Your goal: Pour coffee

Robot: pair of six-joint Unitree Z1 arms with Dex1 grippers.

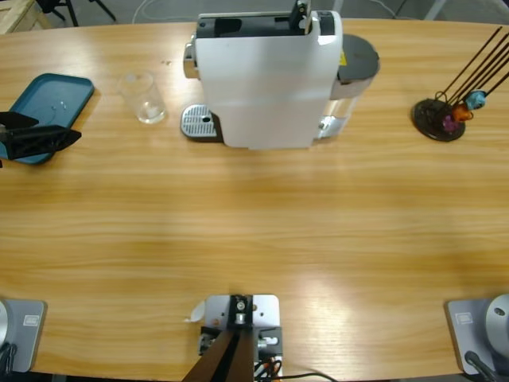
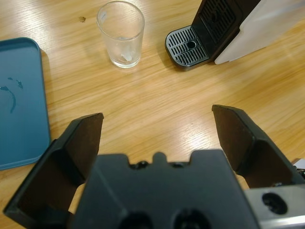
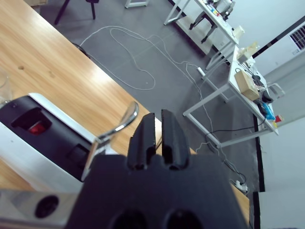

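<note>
The left claw (image 2: 157,138) gapes wide, matte black and holding nothing, above the grained wooden desk (image 2: 157,95); past it stand a clear glass (image 2: 120,33) and the coffee machine's (image 2: 228,24) perforated drip tray (image 2: 187,45), beside a glossy teal tray (image 2: 19,100). The right claw (image 3: 157,136) is pinched together, holding nothing, by the machine's chrome lever (image 3: 119,124); its view shows the floor cables (image 3: 138,52).

Bright, even overhead lighting. Soft glare patches sit on the long varnished wooden table (image 1: 318,278); shadows are faint. The near black jaws are blurred.
</note>
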